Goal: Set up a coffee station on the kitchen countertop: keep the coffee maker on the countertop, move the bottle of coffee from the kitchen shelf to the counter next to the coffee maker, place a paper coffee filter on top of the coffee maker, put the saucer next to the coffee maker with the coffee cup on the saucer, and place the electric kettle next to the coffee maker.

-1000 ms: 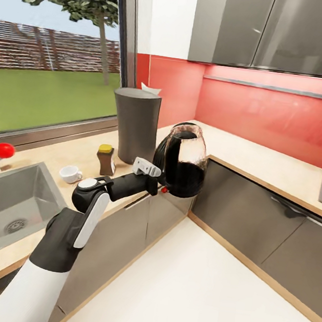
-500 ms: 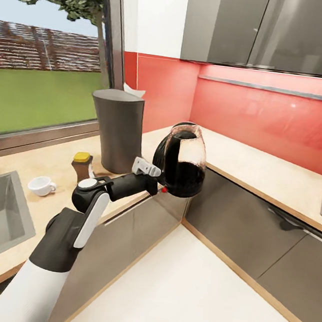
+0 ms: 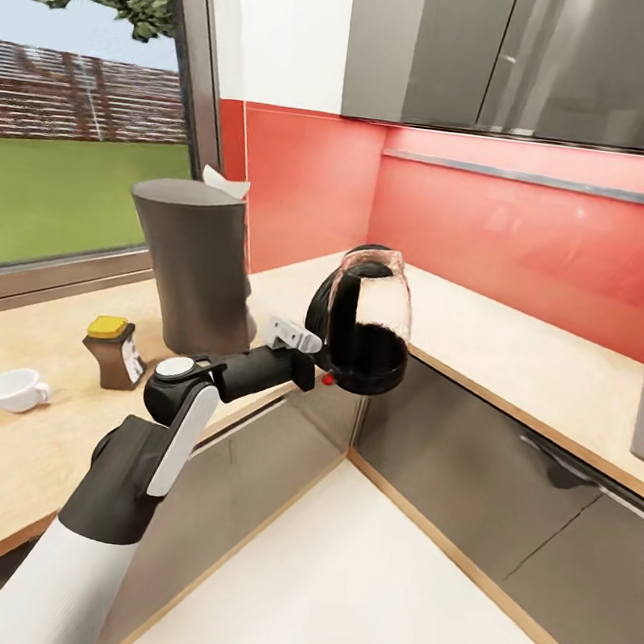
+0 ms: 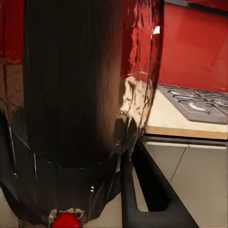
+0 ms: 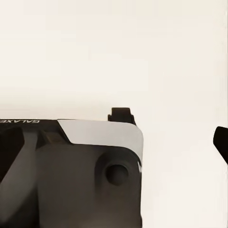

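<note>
Head view: the left claw grips the kettle by its handle, holding it in the air at the table corner, at 3 o'clock from the coffee maker. The jar and cup stand at 9 o'clock.

Left wrist view: the kettle sits against one finger.

Right wrist view: the right claw is spread, holding nothing.

The coffee maker stands far on the kitchen countertop — bottle of coffee left of it, coffee cup further left, nearer.

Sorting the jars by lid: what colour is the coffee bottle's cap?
Yellow. The bottle of coffee shows it best in the head view.
</note>
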